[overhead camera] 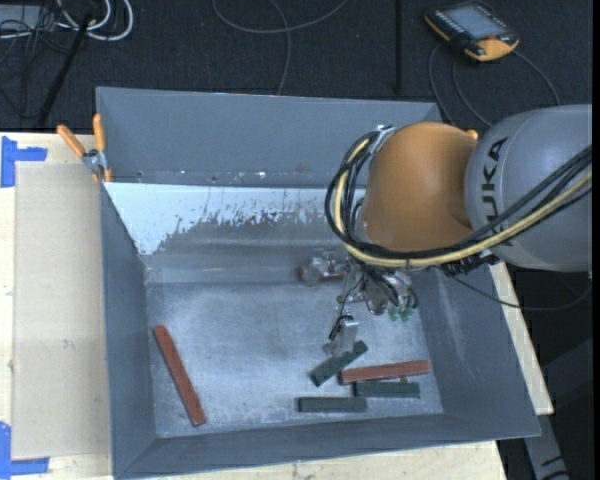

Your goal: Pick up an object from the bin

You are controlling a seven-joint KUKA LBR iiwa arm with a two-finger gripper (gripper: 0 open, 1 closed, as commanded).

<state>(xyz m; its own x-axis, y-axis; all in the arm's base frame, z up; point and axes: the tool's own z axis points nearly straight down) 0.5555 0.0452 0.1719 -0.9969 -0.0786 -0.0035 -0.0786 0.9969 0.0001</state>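
Low right in bin [260, 138], gripper [338, 336] hung just over short dark-green bar [338, 364], tilted beside red-brown bar [385, 371]. Open or clenched: couldn't tell. Bar looked light, stiff, slick; pinch across narrow width, mid-length.

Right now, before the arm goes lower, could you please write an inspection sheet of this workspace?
Surface: grey metal bin, floor mostly bare.
Job's things: short dark green bar, tilted, nearest the end effector; reddish-brown flat bar, second dark green bar and dark grey bar close beside it.
Clutter: long reddish-brown stick, alone at lower left.
Grippers: end effector low over the tilted bar; contact cannot be judged.
Cables: black and yellow cables looped round the orange wrist cover.
Surroundings: orange-and-black handheld device and loose cables on the dark floor behind the bin.
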